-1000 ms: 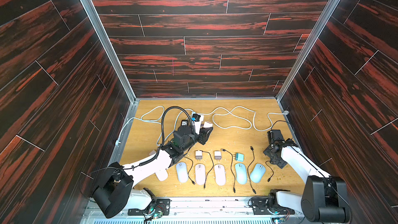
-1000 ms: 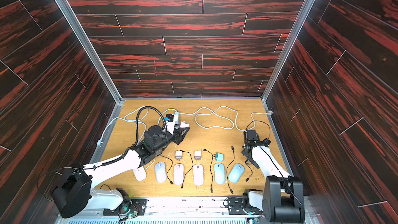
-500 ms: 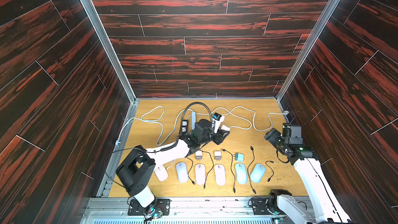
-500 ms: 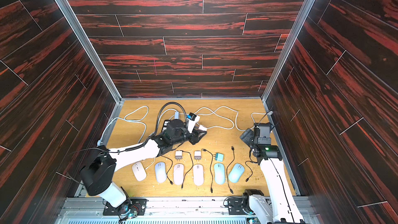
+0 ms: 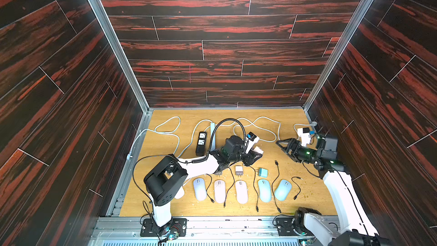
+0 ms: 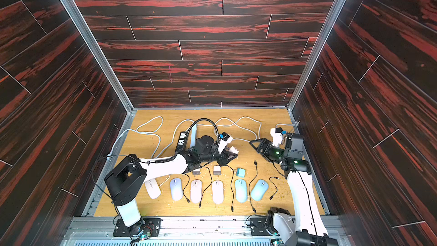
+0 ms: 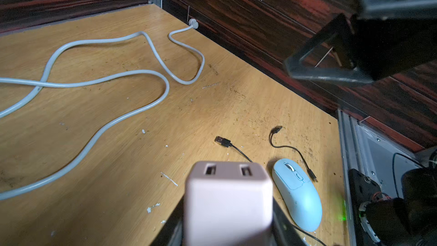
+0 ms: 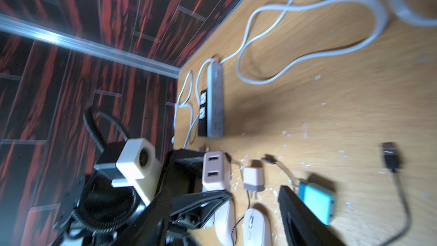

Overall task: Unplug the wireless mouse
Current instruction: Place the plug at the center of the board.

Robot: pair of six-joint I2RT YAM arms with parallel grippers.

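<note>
My left gripper (image 5: 255,154) is shut on a pale pink charger block (image 7: 228,199), held above the table's middle; both of its USB ports (image 7: 210,169) are empty. The same charger (image 8: 215,171) shows in the right wrist view. My right gripper (image 5: 282,143) hangs open to the right of it, pointing at it, with nothing between its fingers (image 8: 201,205). Several wireless mice lie in a row at the front, among them a lavender one (image 5: 199,189) and a light blue one (image 5: 282,190). Loose black cables (image 5: 276,178) run between them.
A grey power strip (image 5: 212,136) and a black one (image 5: 201,143) lie at the back left, with long white cords (image 5: 272,128). A white charger (image 5: 238,170) and a teal one (image 5: 263,172) lie behind the mice. Walls close in on three sides.
My left arm has swung right from the power strips to the table's middle with the charger. The right arm has risen from the table's right side and turned toward the charger.
</note>
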